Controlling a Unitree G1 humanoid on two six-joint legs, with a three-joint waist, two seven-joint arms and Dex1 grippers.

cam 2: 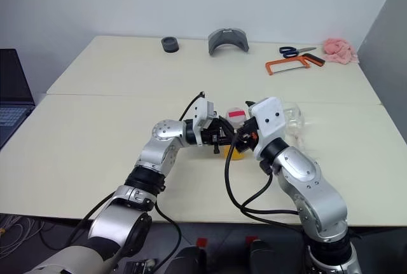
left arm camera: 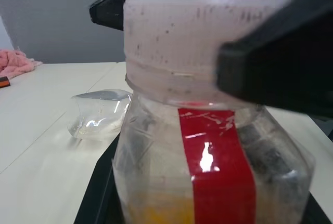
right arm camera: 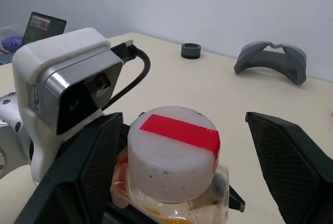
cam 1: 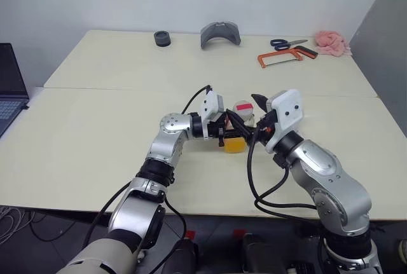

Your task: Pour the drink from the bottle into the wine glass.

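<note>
Right now I'm holding the bottle (cam 1: pixel 236 131) upright just above the bench (cam 1: pixel 95 134) with my left pincer (cam 1: pixel 224 131), its fingers clamped tight on the bottle's clear sides below the cap (right arm camera: pixel 173 151). My right pincer (right arm camera: pixel 179 169) is standing wide, one black finger on either side of the cap and neither yet touching it. I judge this to be the uncapping step: the cap is on, so nothing can be poured. The next move calls for closing the right pincer squarely on the cap and twisting while the left keeps the body from turning. The drink (cam 1: pixel 234 145) is sitting low in the bottle, a shallow orange layer at the bottom. The wine glass (left arm camera: pixel 99 115) is lying on its side on the bench beyond the bottle, near the right arm, and I reckon it needs standing up before any pour.
</note>
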